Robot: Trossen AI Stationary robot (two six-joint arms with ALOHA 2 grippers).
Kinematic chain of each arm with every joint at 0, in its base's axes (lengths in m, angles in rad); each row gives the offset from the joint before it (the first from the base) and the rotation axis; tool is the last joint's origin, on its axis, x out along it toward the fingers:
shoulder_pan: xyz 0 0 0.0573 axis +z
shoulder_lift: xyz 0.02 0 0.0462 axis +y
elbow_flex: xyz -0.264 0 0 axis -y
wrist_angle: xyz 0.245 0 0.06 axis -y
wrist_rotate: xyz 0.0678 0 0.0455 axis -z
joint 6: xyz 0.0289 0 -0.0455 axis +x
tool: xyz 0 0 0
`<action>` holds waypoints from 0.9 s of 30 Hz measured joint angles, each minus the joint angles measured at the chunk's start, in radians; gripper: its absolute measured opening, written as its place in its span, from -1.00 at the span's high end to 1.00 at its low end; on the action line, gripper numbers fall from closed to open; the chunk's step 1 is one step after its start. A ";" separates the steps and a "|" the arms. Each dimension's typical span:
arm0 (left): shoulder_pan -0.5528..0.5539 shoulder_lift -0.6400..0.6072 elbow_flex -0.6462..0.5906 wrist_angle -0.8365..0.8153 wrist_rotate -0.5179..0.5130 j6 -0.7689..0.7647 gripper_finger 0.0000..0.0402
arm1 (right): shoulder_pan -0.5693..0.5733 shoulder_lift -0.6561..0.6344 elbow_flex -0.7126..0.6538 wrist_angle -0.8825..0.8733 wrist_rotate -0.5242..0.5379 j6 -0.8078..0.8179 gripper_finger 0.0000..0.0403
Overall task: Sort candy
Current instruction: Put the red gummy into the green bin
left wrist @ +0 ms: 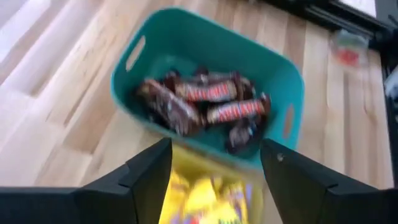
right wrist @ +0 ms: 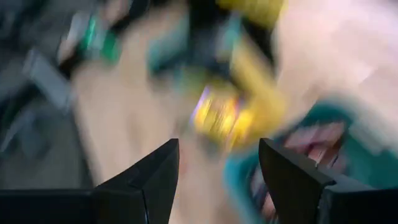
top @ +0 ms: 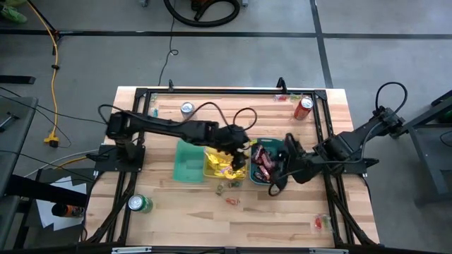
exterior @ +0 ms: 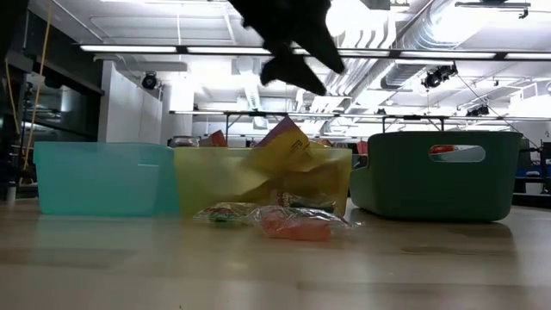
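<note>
Wood table (top: 176,212), three bins side by side at centre. Left gripper (top: 244,144) hangs over yellow bin (top: 212,171) of yellow packets (top: 227,164), fingers apart, empty. Right gripper (top: 277,178) at 3 o'clock by teal bin (top: 252,176) of brown bars (left wrist: 208,106), fingers apart. Loose candy (top: 229,188) at 6 o'clock of bins. Green bin (top: 187,162) at 9.

1. This is a robotics lab or workshop hall.
2. A wooden bench (top: 183,219) with a black metal frame (top: 212,92) along its edges stands on a grey concrete floor (top: 233,60).
3. A yellow cable (top: 54,70) trails across the floor beyond the bench's left edge.
4. The low view shows fluorescent strip lights (exterior: 155,49), exposed ceiling ducts (exterior: 405,34) and more work tables (exterior: 344,116) behind.
</note>
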 joint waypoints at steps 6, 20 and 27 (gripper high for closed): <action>-0.088 -0.236 -0.226 0.160 -0.092 -0.106 -0.16 | 0.125 0.019 0.000 -0.249 -0.278 0.214 -0.07; -0.265 -0.549 -0.453 0.489 -0.567 -0.255 -0.16 | 0.375 -0.015 -0.660 0.311 -0.795 0.844 -0.05; -0.264 -0.549 -0.453 0.545 -0.574 -0.272 -0.16 | 0.390 0.027 -0.769 0.425 -0.835 0.939 -0.05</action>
